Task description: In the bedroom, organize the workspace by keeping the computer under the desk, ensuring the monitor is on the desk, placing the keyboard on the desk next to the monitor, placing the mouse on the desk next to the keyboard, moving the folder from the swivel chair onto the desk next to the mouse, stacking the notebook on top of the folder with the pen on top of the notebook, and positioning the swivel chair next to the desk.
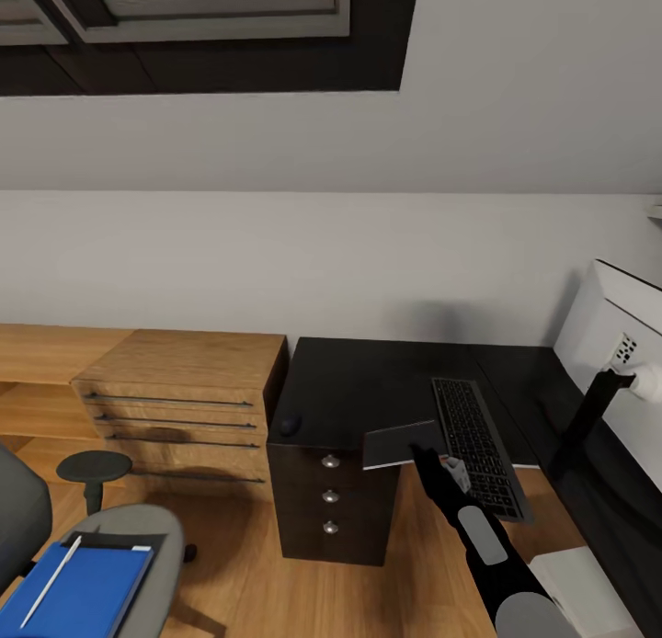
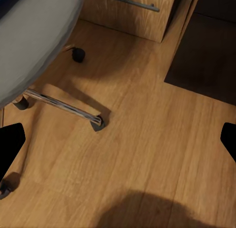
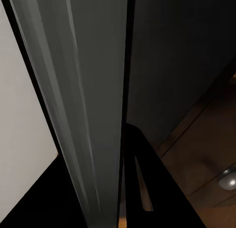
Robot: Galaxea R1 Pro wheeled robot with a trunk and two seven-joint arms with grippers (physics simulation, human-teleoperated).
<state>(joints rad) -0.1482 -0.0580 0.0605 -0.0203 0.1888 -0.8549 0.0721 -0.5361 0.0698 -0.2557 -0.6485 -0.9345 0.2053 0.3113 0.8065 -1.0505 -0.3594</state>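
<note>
My right gripper [image 1: 425, 454] is shut on the thin grey notebook [image 1: 401, 443], held flat over the front edge of the black desk [image 1: 368, 381]. In the right wrist view the notebook [image 3: 83, 105] runs edge-on beside a black finger [image 3: 147, 183]. On the desk lie the keyboard [image 1: 480, 447] and, further left, the small black mouse [image 1: 291, 425]. The monitor [image 1: 634, 344] stands at the right with its white back showing. The swivel chair [image 1: 138, 537] at lower left carries the blue folder [image 1: 87, 590] with the pen [image 1: 51, 583] on it. My left gripper [image 2: 118, 142] hangs open over the floor by the chair's base [image 2: 64, 107].
Low wooden shelving with drawers [image 1: 175, 394] stands left of the desk's black drawer unit [image 1: 331, 500]. The chair's black armrest [image 1: 92, 466] rises in front of it. A pale grey block [image 1: 588, 574] sits at the lower right beside my right arm. Wooden floor [image 2: 147, 154] lies open between chair and desk.
</note>
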